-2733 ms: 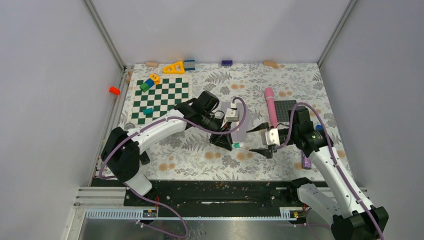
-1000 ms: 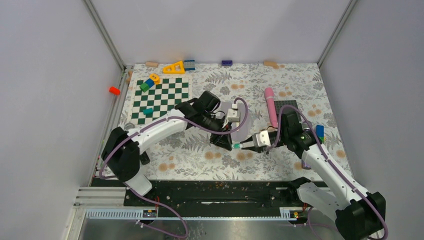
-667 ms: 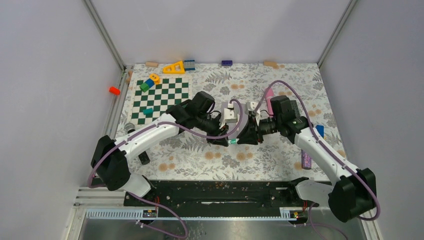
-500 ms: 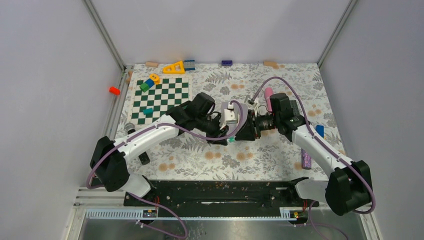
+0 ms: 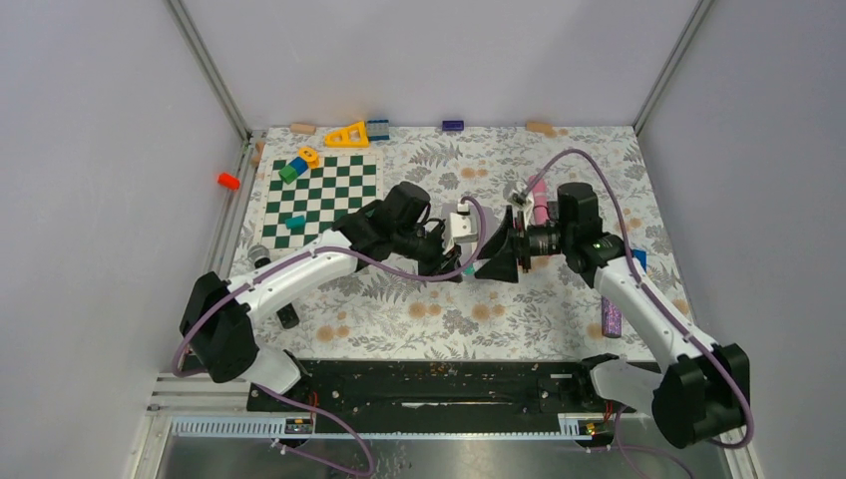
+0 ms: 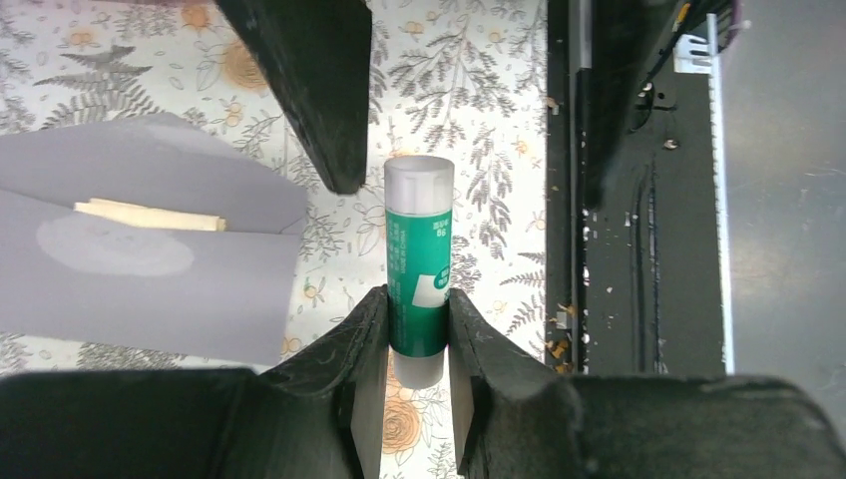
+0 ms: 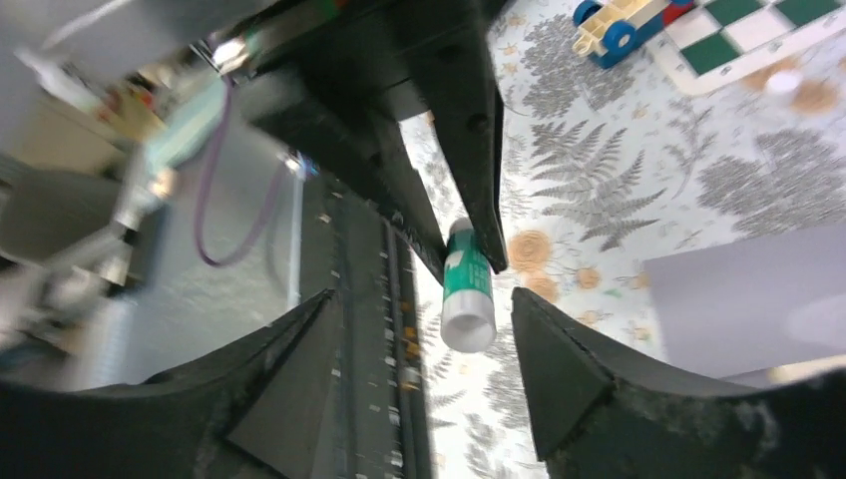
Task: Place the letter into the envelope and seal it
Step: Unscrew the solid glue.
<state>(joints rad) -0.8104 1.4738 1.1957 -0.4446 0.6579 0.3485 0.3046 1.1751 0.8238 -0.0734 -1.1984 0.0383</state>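
You are viewing the envelope (image 6: pixel 150 269) lying flat on the flowered table (image 6: pixel 479 120) at mid-table, flap open, just beside both grippers. The left gripper (image 6: pixel 417 299) is clamping a green glue stick (image 6: pixel 419 239) near its base. The right gripper (image 7: pixel 424 309) is gaping wide, the stick's white cap sitting between its fingers, clear of both.

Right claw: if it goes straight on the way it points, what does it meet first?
Likely the glue stick, its white end facing the open right claw while the left claw grips it. Depth is unclear.
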